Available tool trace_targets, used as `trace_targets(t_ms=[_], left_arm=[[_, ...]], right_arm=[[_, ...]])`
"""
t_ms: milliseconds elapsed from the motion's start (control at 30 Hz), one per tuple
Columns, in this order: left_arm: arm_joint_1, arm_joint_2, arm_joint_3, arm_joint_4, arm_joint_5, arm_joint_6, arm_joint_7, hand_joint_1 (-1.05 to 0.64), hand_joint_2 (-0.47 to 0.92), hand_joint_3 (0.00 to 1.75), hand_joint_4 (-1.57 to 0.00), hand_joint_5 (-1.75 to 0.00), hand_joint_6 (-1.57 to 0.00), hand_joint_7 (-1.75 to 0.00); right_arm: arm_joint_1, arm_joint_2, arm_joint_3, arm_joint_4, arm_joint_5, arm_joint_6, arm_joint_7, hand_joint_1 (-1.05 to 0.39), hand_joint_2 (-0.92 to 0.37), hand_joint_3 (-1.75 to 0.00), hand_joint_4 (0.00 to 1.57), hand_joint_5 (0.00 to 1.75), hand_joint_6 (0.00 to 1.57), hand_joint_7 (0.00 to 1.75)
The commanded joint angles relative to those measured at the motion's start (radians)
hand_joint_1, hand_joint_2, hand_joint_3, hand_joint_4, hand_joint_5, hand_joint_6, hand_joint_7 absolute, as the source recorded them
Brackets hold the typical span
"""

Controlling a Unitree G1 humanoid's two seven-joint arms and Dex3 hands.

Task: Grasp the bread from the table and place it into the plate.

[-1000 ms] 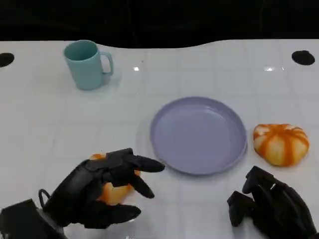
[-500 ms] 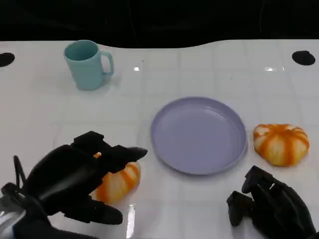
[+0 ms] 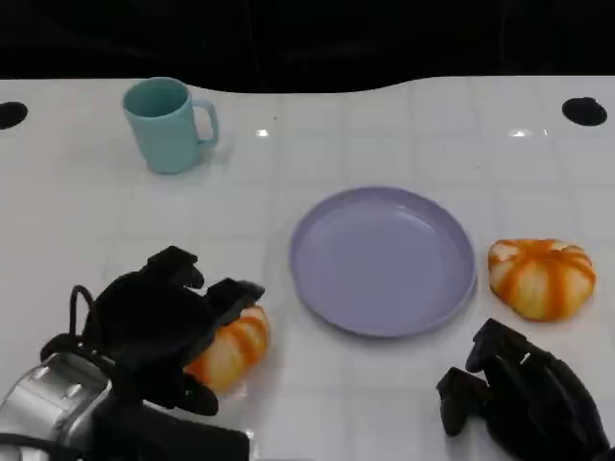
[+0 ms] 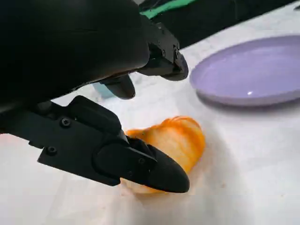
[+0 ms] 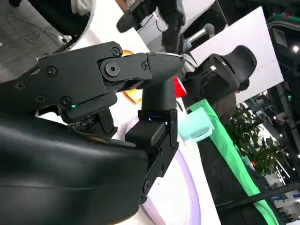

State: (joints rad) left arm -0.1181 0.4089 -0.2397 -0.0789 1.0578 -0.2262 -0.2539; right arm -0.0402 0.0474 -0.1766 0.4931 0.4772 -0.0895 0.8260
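Left hand over near bread, fingers spread either side, thumb tip against loaf's flank; not closed on it. Bread orange-striped, soft, ridged, on white tiled worktop just left of smooth lilac plate. Right hand curled, holding nothing. Second loaf beside plate's right rim.

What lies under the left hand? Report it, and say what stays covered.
Under the black left hand lies an orange striped bread roll on the white table. The roll's near side and any finger contact are hidden.
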Motion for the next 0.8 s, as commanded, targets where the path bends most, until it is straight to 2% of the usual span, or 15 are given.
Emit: trace_targets(t_ms=[33, 167, 633, 700, 767, 800], left_arm=[[-0.058, 0.016, -0.049, 0.104, 0.002, 0.039, 0.015, -0.82, 0.88, 0.01, 0.00, -0.88, -0.21, -0.16], [-0.101, 0.012, -0.085, 0.190, -0.026, 0.067, -0.002, -0.82, 0.89, 0.01, 0.00, -0.88, -0.19, -0.15], [-0.214, 0.013, -0.189, 0.488, -0.117, 0.057, 0.086, -0.82, 0.90, 0.00, 0.00, -0.88, -0.20, -0.17], [-0.224, 0.012, -0.199, 0.529, -0.131, 0.031, 0.138, -0.73, 0.90, 0.01, -0.02, -0.92, -0.23, -0.19], [-0.235, 0.008, -0.207, 0.593, -0.142, -0.023, 0.244, -0.61, 0.91, 0.01, -0.11, -0.99, -0.30, -0.22], [-0.242, 0.008, -0.212, 0.620, -0.145, -0.043, 0.287, -0.51, 0.90, 0.12, -0.22, -1.07, -0.37, -0.25]], right_arm=[[0.007, -0.012, -0.001, -0.010, 0.004, -0.002, -0.001, -0.56, -0.92, -0.24, 0.77, 1.69, 0.68, 1.45], [0.010, -0.011, -0.002, -0.018, 0.009, 0.010, -0.003, -0.56, -0.92, -0.23, 0.77, 1.71, 0.67, 1.46], [0.016, -0.014, -0.001, -0.024, 0.009, 0.005, 0.007, -0.54, -0.92, -0.25, 0.75, 1.71, 0.66, 1.45], [0.018, -0.014, 0.000, -0.026, 0.004, -0.002, 0.005, -0.54, -0.92, -0.26, 0.75, 1.71, 0.66, 1.46], [0.018, -0.014, -0.001, -0.024, 0.006, -0.002, 0.008, -0.54, -0.92, -0.26, 0.75, 1.71, 0.65, 1.46], [0.018, -0.014, -0.001, -0.023, 0.007, -0.001, 0.008, -0.55, -0.92, -0.26, 0.75, 1.71, 0.65, 1.46]])
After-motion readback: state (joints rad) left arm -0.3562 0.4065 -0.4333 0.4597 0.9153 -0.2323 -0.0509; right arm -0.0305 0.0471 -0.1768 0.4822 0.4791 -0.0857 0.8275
